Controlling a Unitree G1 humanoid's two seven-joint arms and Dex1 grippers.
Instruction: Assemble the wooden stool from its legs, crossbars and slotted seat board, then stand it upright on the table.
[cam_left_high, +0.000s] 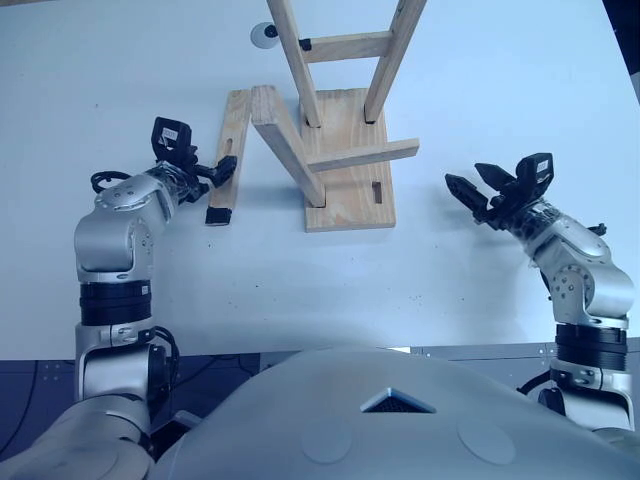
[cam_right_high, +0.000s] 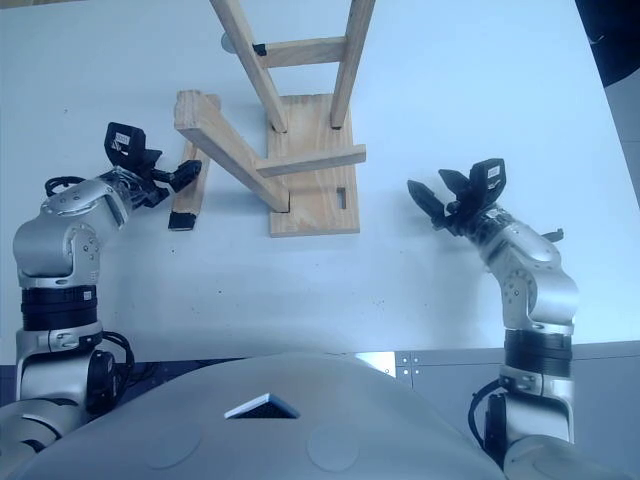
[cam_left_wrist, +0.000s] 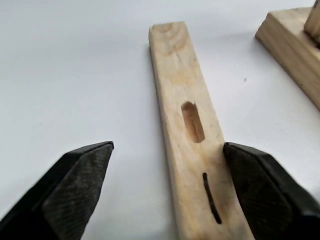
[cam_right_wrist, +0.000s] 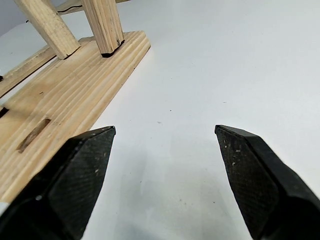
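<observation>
The last loose leg (cam_left_wrist: 172, 75), centre-left, is straddled by the open left end effector (cam_left_wrist: 168, 145) (right end effector (cam_right_wrist: 165, 128) likewise open, empty); closure seems needed next.

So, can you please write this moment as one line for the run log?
seat board: three legs fitted | left gripper: open, astride loose leg | right gripper: open, apart from seat board

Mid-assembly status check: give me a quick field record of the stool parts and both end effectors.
seat board: flat on table, three legs inserted
empty slot: near right corner
loose leg: lying on table, left of seat board
left end effector: open, straddling loose leg
right end effector: open, over bare table right of seat board
</observation>
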